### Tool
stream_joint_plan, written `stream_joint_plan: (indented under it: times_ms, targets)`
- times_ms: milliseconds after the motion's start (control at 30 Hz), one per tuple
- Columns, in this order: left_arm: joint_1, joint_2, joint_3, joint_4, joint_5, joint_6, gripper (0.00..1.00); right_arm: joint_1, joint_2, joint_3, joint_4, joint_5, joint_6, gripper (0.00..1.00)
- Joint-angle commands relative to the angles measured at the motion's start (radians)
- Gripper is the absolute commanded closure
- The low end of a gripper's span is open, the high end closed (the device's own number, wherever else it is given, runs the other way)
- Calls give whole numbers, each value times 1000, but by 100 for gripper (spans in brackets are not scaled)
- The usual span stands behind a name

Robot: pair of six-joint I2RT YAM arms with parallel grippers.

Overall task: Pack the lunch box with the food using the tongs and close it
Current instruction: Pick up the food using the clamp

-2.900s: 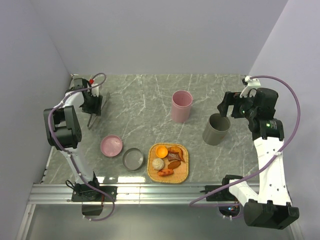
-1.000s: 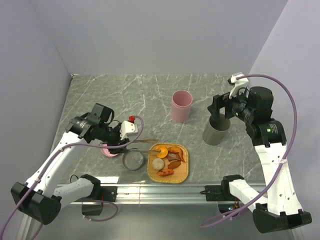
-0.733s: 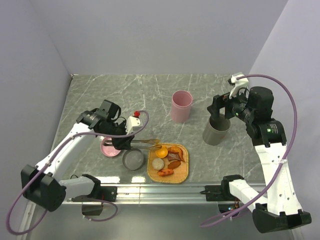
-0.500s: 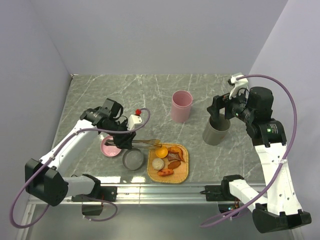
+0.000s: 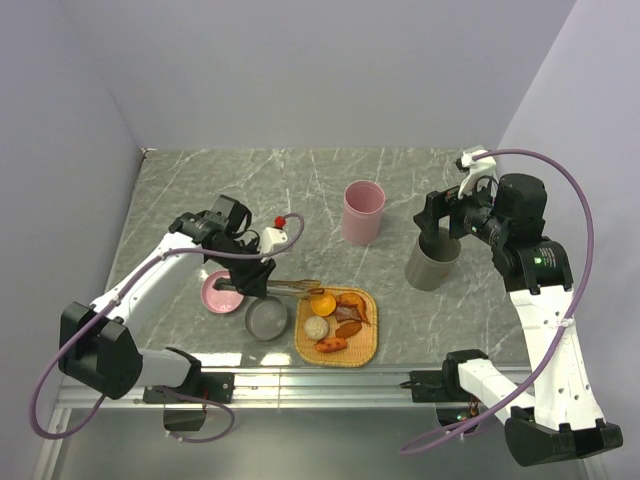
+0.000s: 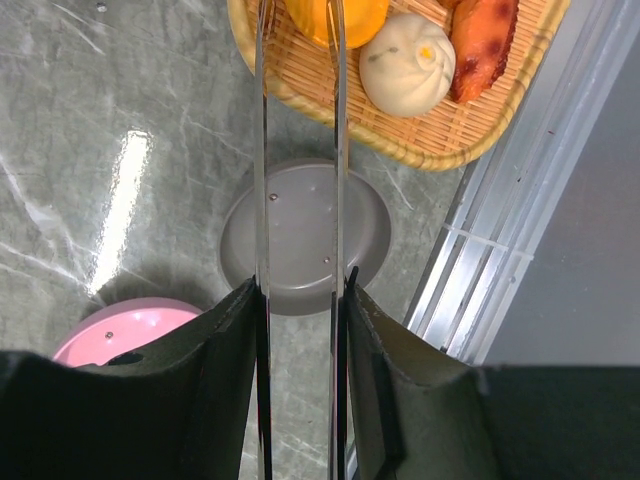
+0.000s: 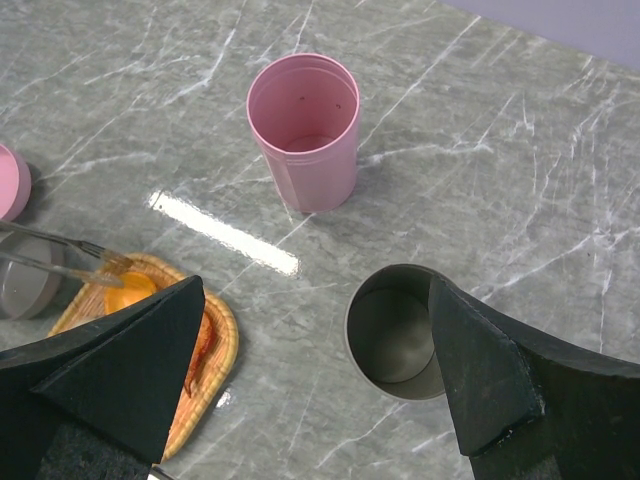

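My left gripper (image 5: 250,281) is shut on the silver tongs (image 5: 291,288), whose two arms run out between my fingers (image 6: 232,335). The tongs (image 6: 262,150) reach the orange ball (image 5: 322,301) on the woven tray (image 5: 366,345); their tips are cut off at the top of the left wrist view. A beige ball (image 6: 408,63) and brown-orange bits (image 6: 486,35) lie beside the orange ball (image 6: 358,15). The grey dish (image 5: 267,318) and pink dish (image 5: 222,291) sit under the tongs. My right gripper (image 5: 441,222) hangs open over the tall grey cup (image 7: 398,337). The pink cup (image 7: 303,130) stands further back.
The woven tray (image 6: 420,147) lies close to the metal rail (image 5: 330,382) at the table's near edge. Grey walls close the table on the left, back and right. Bare marble lies between the pink cup (image 5: 362,212) and the far wall.
My left arm carried the tongs from the far left to the tray. Over the last second its elbow swung back and the tongs narrowed at the orange ball. The right arm rose and shifted a little over the grey cup.
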Motion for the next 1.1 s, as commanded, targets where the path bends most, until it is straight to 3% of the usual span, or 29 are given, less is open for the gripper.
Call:
stream_joint_plan:
  times_ms: [0, 200, 500, 600, 733, 1067]
  targets:
    - [-3, 19, 41, 25, 9, -4, 58, -6, -14, -3, 13, -12, 4, 0]
    - [-3, 46, 36, 45, 2, -11, 59, -6, -12, -3, 13, -15, 4, 0]
    - [-12, 32, 30, 25, 26, 16, 70, -6, -7, -6, 21, -18, 5, 0]
    - [-15, 28, 39, 11, 45, 17, 77, -6, -3, -3, 19, -18, 5, 0]
    - [-15, 32, 65, -9, 60, 2, 99, -6, -1, -1, 21, -20, 5, 0]
    - [-15, 25, 154, -33, 106, -47, 100, -6, -9, -19, 30, -18, 5, 0]
